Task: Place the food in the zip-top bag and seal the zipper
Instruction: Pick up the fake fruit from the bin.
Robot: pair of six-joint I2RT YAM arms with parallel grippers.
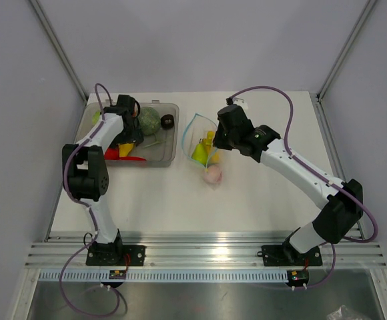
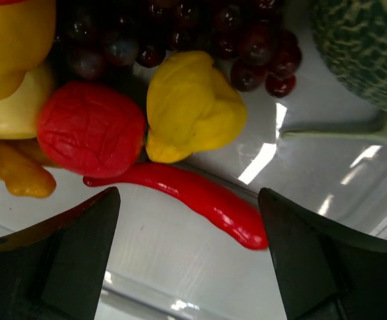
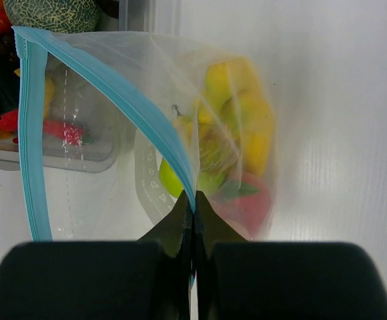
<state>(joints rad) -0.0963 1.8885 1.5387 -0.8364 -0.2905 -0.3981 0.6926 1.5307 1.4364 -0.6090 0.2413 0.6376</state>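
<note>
My left fingers (image 2: 80, 253) stand wide open over the glossy, curved red chili (image 2: 200, 197) in the rigid clear tray (image 1: 170, 143), upper left. I'd straddle its narrow middle and close gently, since it looks slippery. Meanwhile my right fingers (image 3: 177, 230) pinch the blue-teal zipper (image 3: 133, 113), holding the crinkly zip-top bag (image 3: 100, 153) open at centre.

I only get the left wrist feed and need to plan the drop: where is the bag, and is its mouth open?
Observer: The zip-top bag sits mid-table, just right of the tray, with its mouth open.
Operator: What holds it?
Observer: The right gripper is shut on the zipper edge.
Operator: Anything inside?
Observer: Yes, yellow, green and reddish pieces show through the plastic.
</note>
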